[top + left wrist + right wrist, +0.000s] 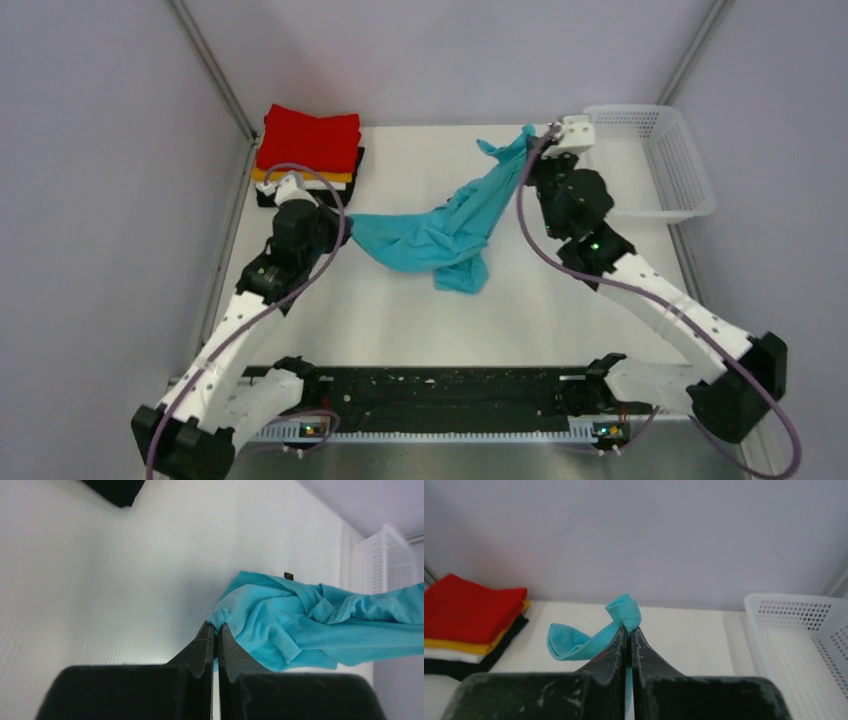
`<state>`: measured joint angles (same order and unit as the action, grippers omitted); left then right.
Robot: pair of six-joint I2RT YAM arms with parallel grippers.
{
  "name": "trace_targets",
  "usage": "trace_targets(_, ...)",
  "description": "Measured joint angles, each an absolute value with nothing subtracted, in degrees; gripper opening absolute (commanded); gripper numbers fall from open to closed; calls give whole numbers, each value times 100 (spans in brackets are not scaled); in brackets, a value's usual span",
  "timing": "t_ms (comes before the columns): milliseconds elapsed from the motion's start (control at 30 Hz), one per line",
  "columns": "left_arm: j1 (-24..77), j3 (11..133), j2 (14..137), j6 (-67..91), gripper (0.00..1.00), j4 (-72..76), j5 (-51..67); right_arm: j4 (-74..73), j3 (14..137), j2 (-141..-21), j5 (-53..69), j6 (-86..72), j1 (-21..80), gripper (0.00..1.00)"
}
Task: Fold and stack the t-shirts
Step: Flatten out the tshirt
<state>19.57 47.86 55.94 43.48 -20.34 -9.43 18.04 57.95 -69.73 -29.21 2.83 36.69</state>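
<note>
The turquoise-blue t-shirt [440, 228] hangs stretched and bunched between my two grippers over the middle of the table. My left gripper [345, 228] is shut on its left end, seen in the left wrist view [216, 626]. My right gripper [530, 140] is shut on its far right end, held higher near the back, seen in the right wrist view [629, 628]. The shirt [310, 620] sags toward the table between them. A folded stack [308, 152] with red on top, then orange, white and black, lies at the back left; it also shows in the right wrist view [469, 620].
A white plastic mesh basket [668, 160] stands at the back right, also in the right wrist view [804, 645]. Grey walls with metal corner posts close in the table on three sides. A black rail with the arm bases runs along the near edge [440, 395].
</note>
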Motion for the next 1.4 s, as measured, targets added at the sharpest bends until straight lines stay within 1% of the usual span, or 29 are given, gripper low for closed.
trace_targets(167, 1955, 5369, 4331, 4165, 0, -2545, -1044, 1400, 5835, -5330, -2711, -121, 3669, 0)
trace_targets(367, 1957, 6755, 3319, 3828, 0, -2932, -1352, 558, 6814, -4143, -2134, -438, 3669, 0)
trace_targets(467, 1957, 7483, 3013, 3640, 0, -3061, -1413, 290, 7404, -3767, -1848, -572, 3669, 0)
trace_targets(500, 1957, 7559, 3002, 3618, 0, -3072, -1422, 244, 7575, -3708, -1772, -607, 3669, 0)
trace_targets(567, 1955, 8158, 2980, 3433, 0, -3138, -1490, 49, 8055, -3640, -1597, -666, 3669, 0)
trace_targets(633, 1957, 8423, 3009, 3323, 0, -3179, -1575, -93, 8427, -3640, -1531, -668, 3669, 0)
trace_targets(733, 1957, 8689, 3208, 3162, 0, -3221, -1822, -257, 8578, -3653, -1664, -607, 3669, 0)
trace_targets(900, 1957, 8853, 4180, 2908, 0, -3256, -2333, -307, 8458, -4080, -2189, -322, 3669, 0)
trace_targets(1067, 1813, 9360, 5957, 2626, 0, -3323, -2451, -78, 8252, -5196, -2620, 161, 3656, 0)
trace_targets(1133, 1520, 9776, 6724, 2558, 0, -3343, -2176, 54, 8235, -5699, -2593, 292, 3540, 0)
trace_targets(1200, 928, 10276, 7500, 2604, 0, -3378, -1559, 95, 8246, -6222, -2329, 257, 3221, 0)
trace_targets(1333, -270, 11371, 8713, 2851, 0, -3566, -530, 64, 8475, -7144, -1321, -340, 2021, 0)
trace_targets(1400, -687, 11896, 9105, 2921, 0, -3664, -121, 43, 8687, -7465, -891, -633, 1566, 0)
